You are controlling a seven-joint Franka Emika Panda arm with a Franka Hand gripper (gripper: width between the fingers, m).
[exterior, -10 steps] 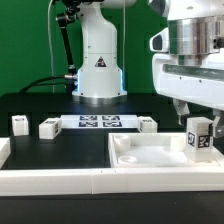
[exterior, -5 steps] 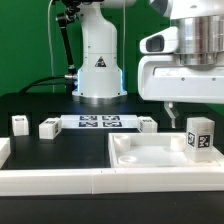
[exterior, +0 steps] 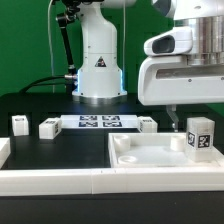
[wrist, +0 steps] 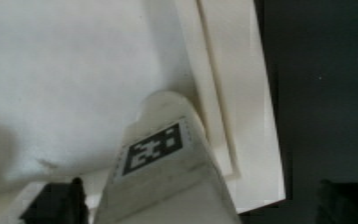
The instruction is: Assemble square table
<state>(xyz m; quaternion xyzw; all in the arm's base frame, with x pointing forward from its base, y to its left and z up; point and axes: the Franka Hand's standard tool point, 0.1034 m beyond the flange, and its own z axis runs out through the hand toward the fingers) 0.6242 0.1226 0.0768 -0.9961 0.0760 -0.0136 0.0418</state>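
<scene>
We see the gripper (wrist: 202,198) with its jaws spread wide, holding nothing, above a leg (exterior: 199,135) (white, blocky, tagged). The leg stands upright on the rimmed white slab (exterior: 150,157), toward the exterior view's right. The wrist points straight down.

From my remote seat, the arm (exterior: 97,45) reads as glossy white, built of rounded shells that widen into a bell-shaped base. 1 small black triangular mark (exterior: 101,62) sits on the front of that base, and a pale blue glow (exterior: 121,78) shows at its side. A black cable (exterior: 62,45) runs beside the column, next to dark joint hardware. Closer to my camera, the wrist is a grey cylinder (exterior: 205,15) above a boxy white housing (exterior: 185,78) with softened edges. The tool (wrist: 202,200) ends in 2 dark fingertips (wrist: 60,203).
</scene>
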